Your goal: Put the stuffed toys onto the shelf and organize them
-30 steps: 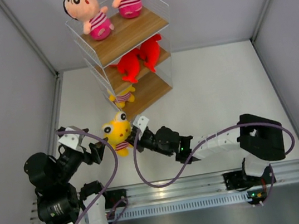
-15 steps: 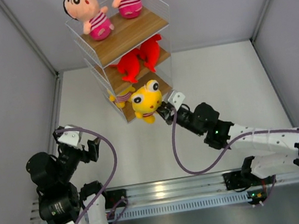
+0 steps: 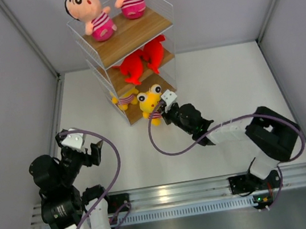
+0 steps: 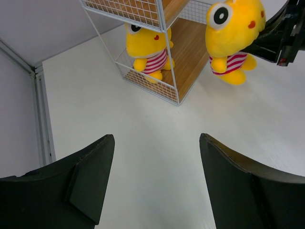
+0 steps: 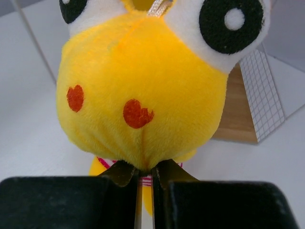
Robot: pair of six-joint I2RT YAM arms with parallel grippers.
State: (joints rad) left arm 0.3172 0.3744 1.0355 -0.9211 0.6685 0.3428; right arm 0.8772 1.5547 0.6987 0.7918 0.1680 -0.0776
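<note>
The top camera looks steeply down from above and behind the arm bases, taking in the whole bench (image 3: pixel 223 81) and the shelf (image 3: pixel 130 37) near its far edge. The left wrist camera sits high by the near left corner and faces the shelf's bottom tier (image 4: pixel 186 52). The right wrist camera is hard against the yellow plush figure (image 5: pixel 143 95), with a shelf corner (image 5: pixel 238 109) behind. All three views share that figure (image 3: pixel 150 100) (image 4: pixel 233 33) and the bottom tier.
</note>
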